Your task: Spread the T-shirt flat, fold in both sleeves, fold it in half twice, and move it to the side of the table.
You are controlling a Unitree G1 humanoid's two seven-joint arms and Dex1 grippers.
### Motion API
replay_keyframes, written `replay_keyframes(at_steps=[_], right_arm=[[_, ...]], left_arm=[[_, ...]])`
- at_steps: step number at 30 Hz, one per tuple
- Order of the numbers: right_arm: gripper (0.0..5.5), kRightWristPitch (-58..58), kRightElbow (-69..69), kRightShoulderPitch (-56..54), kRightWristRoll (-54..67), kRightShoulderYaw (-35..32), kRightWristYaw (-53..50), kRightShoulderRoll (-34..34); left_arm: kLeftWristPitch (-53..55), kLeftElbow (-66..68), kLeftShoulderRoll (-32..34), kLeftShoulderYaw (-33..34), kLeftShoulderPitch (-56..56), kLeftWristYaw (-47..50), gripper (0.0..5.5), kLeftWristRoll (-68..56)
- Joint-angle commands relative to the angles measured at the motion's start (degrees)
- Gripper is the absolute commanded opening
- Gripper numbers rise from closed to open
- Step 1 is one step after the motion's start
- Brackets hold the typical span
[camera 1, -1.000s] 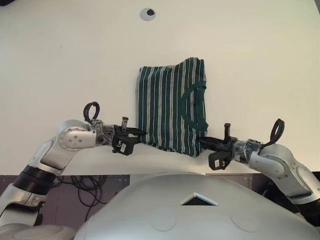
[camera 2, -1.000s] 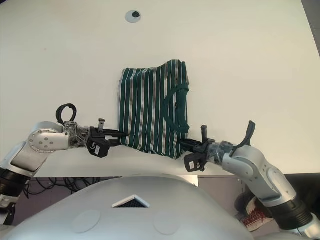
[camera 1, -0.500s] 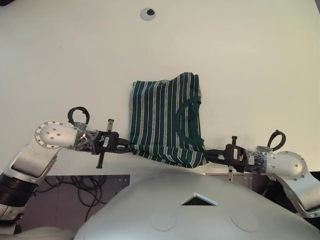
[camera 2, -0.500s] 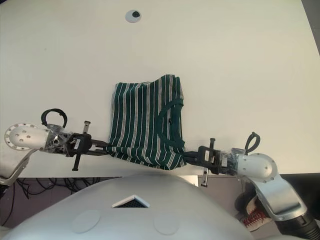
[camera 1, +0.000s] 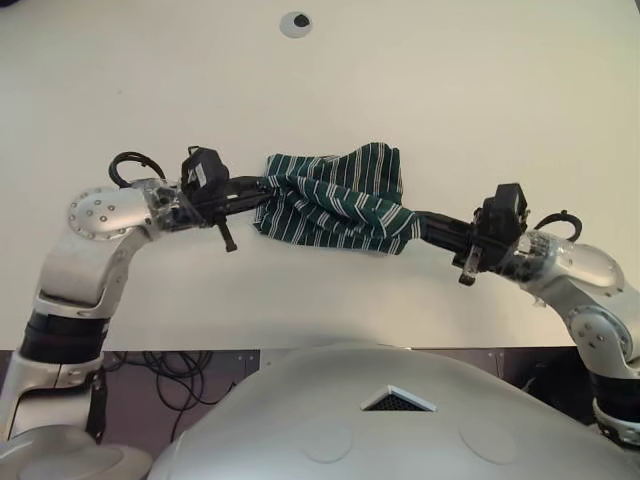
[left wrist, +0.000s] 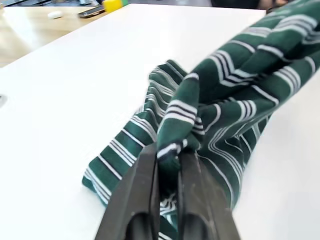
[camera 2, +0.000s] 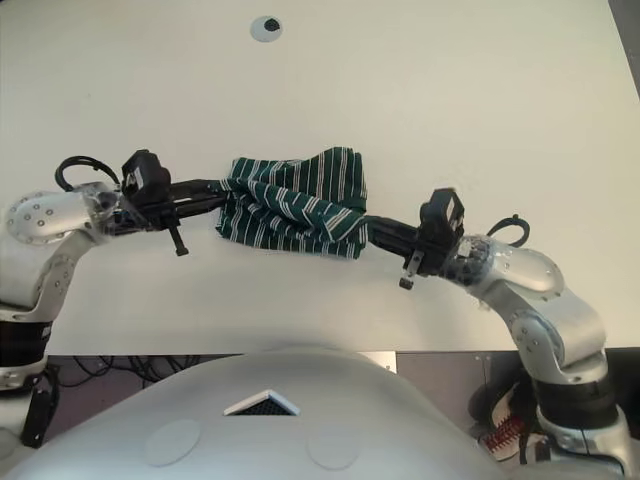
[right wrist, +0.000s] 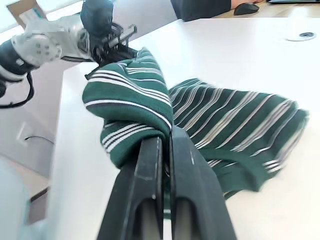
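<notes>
Left hand [camera 1: 258, 190] is pinched tight on the T-shirt [camera 1: 335, 195] at its 9 o'clock corner. Right hand [camera 1: 420, 222] is pinched tight on its 4 o'clock corner. Both corners are lifted off the bench [camera 1: 480, 90]. The rest of the green striped shirt rests mid-bench, with the near edge rolled toward 12 o'clock. Reads as mid half-fold.

Risks from here:
- The cloth sags between the hands. With a slack span, the lifted layer may land bunched rather than edge on edge.
- In the wrist views each pinch holds only a small wad. If it catches just the top layers, the lower ones may drop out and undo the tucked sleeves.
- Right hand sits closer to 6 o'clock than the left. Carried over like that, the fold line comes out skewed.
- Only friction holds the resting part. Pulling hard toward 12 o'clock may slide the whole shirt instead of folding it.
- Letting go too high may let the corners flop back.

The round cap [camera 1: 295, 25] at far 12 o'clock is well apart, so no issue there.
</notes>
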Motion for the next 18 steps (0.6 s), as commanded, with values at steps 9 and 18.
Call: replay_keyframes(at_steps=[9,18], right_arm=[[0.00,12.98,16.53,-16.52,5.97,-0.19,-8.46,9.24],[1.57,17.99,27.25,-19.54,3.14,-0.83,-12.17,13.62]], left_arm=[[6.55,16.19,-11.86,-3.32,-14.16,8.78,0.56,7.53],[9.50,21.67,-15.39,-1.09,-15.98,13.84,1.70,10.35]])
